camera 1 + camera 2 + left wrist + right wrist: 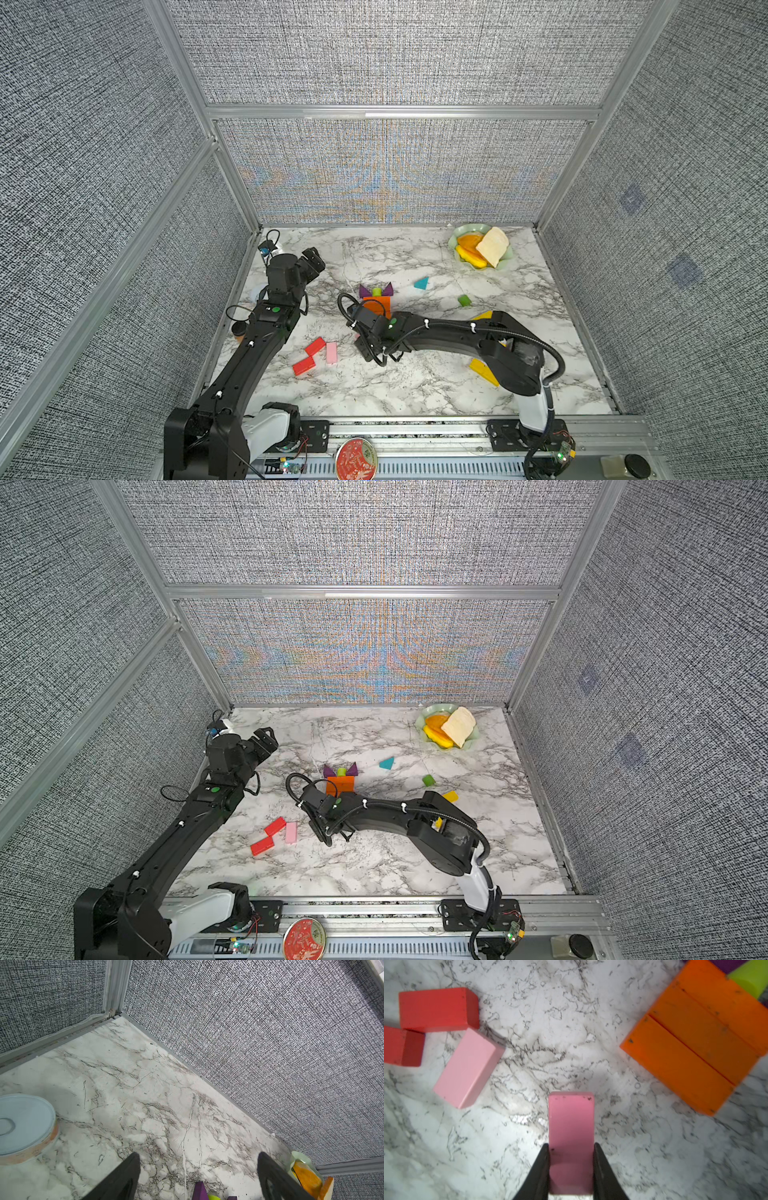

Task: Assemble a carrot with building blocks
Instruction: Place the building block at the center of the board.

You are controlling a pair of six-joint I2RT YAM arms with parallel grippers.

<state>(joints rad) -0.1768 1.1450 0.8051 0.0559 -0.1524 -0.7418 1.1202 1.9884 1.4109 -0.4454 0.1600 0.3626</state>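
Right gripper (571, 1148) pinches a pink bar (571, 1118); I'd lift it level, then seat it flush against the orange bars (695, 1043). Left gripper (198, 1155) hangs spread, empty.

Grey veins are crossing the white marble tabletop (415, 386). Red bars (314, 346) and a pale pink bar (331, 353) are showing at its eight o'clock, a pale green dish (467, 227) at one.
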